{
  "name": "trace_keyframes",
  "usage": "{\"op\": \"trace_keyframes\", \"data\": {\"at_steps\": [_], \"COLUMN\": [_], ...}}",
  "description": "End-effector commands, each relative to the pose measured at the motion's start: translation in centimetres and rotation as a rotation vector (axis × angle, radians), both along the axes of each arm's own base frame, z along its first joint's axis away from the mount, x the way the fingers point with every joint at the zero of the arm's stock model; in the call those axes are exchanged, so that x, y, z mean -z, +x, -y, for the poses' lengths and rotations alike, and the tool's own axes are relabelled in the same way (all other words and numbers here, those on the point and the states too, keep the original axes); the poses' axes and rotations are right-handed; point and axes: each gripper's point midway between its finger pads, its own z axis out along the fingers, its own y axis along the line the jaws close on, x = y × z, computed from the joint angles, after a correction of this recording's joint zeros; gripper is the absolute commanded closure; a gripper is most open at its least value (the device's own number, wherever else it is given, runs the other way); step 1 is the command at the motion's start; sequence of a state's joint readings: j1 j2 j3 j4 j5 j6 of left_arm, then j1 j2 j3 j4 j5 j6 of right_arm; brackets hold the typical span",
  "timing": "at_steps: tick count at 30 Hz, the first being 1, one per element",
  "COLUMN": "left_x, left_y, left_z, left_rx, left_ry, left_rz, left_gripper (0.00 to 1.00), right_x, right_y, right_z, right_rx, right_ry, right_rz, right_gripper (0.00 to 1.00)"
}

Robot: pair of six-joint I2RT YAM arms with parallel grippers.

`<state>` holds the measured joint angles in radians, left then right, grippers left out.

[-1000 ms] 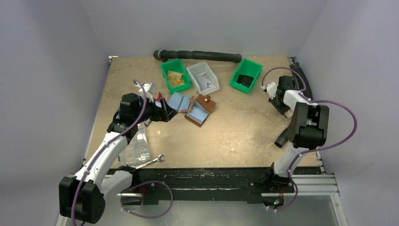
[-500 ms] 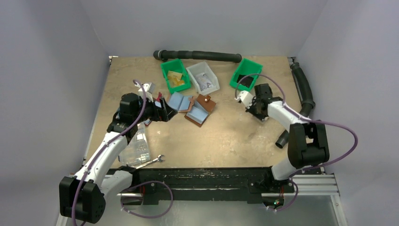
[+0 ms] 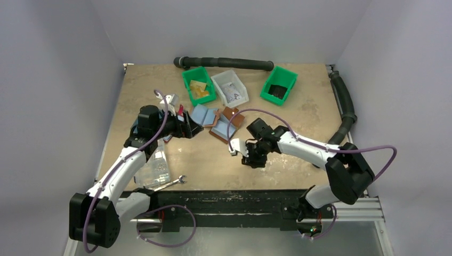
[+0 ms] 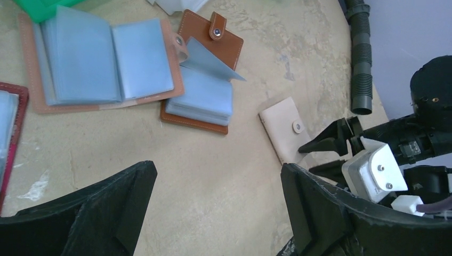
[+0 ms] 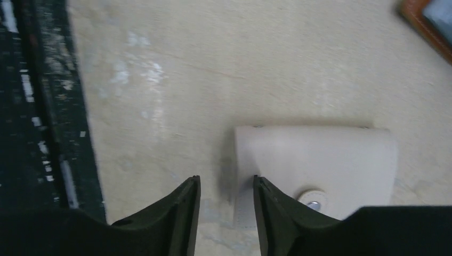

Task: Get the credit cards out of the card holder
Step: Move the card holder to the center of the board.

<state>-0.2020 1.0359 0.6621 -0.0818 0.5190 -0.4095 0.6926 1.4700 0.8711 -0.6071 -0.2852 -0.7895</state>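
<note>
Fingers of your right gripper (image 5: 224,180) stand a little apart, pointing down at the table (image 3: 298,106), and they pinch nothing. In the right wrist view, one short edge of the card holder (image 5: 320,152) shows in the gap between them. You cannot tell from that view whether either tip touches it. The card holder is a flat cream case with a metal snap (image 5: 314,203) on its flap. It lies on bare tabletop near the middle of the table, on the near side of the brown wallets and apart from them. Its flap is down, and the credit cards do not show in any view.

Your left gripper (image 4: 217,168) is spread wide and holds nothing. It hovers over the left part of the table. Its camera looks across at an open wallet (image 4: 101,64) showing pale blue sleeves. A second wallet (image 4: 205,93) lies just beside that one, with its snap tab up and one blue sleeve lifted. A red-edged wallet (image 4: 6,133) sits at the left border of that view.

Along the far edge you have a green bin (image 3: 185,85), a white bin (image 3: 217,88) and another green bin (image 3: 288,74), with a black corrugated hose (image 3: 229,62) behind them. A clear plastic box (image 3: 154,168) and a wrench (image 3: 173,183) lie near the left arm.
</note>
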Motion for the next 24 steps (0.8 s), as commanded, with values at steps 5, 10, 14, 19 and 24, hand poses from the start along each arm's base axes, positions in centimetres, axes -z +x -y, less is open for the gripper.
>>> {"op": "trace_keyframes", "data": {"at_steps": [5,10,14,19,24], "left_x": [-0.1,0.9,2.6,4.4,6.1], "left_y": [-1.5,-4.0,-4.3,-5.0,-5.8], "left_z": [3.7,9.0,11.4,14.2,14.8], "left_rx": [0.077,0.118,0.047,-0.004,-0.021], "left_ry": [-0.124,-0.109,-0.084,-0.165,-0.272], "left_rz": [-0.057,-0.098,-0.128,-0.161,-0.184], "left_gripper": [0.06,0.07,0.11,0.11,0.12], "right_x": [-7.8,-10.0,-9.3,-9.2,-8.1], "right_y": [-2.5,0.6,2.3,3.0,3.8], "right_z": [-1.8,0.2,0.6,-0.1,0.6], "right_rx": [-0.06,0.123,0.234,0.298,0.346], "right_ry": [0.322,0.479,0.482,0.513,0.473], "right_rz": [-0.085,-0.059,-0.049,-0.079,-0.062], "right_gripper": [0.32,0.3,0.3,0.3,0.3]}}
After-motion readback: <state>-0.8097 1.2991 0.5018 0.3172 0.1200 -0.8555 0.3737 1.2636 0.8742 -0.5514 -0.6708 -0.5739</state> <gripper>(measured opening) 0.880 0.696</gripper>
